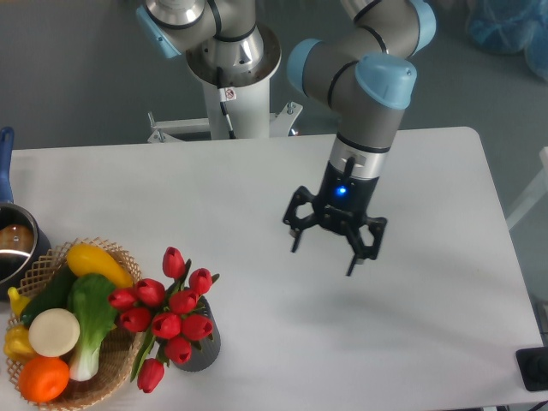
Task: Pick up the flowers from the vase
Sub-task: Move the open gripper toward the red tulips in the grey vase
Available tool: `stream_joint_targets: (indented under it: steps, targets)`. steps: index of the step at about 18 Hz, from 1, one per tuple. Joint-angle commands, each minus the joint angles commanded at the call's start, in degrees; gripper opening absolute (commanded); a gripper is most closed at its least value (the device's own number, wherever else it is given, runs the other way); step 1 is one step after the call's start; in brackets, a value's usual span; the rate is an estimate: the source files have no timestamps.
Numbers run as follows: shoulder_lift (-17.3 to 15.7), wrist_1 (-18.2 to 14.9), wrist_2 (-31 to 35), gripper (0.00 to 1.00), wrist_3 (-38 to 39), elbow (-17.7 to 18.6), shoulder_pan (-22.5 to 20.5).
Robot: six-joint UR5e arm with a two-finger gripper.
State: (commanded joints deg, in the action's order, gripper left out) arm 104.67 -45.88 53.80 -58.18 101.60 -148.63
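My pincer [325, 257] hangs wide and empty over the bare middle of the table [428, 342]. The tulips [167, 317] stand in the ribbed grey vase [205, 347] at the near left, touching the wicker basket [111, 377] of vegetables. I judge a careless grab could tip the vase or lift it along.

One fixed camera looks down from high at the table's [257, 180] front, facing the arm's base [233, 77].
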Motion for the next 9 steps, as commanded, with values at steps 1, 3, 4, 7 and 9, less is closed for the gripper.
stream_joint_targets:
  steps: [1, 3, 4, 7, 9]
  targets:
    - [0.18, -0.09, -1.05, 1.00, 0.00, -0.17, 1.31]
    - [0.35, 0.00, -2.55, 1.00, 0.00, -0.53, 2.81]
    - [0.44, -0.09, -3.86, 1.00, 0.09, -0.62, 3.34]
    - [1.32, -0.09, -10.00, 1.00, 0.09, -0.35, 3.52]
    - [2.29, -0.09, -14.05, 1.00, 0.09, -0.18, 3.52]
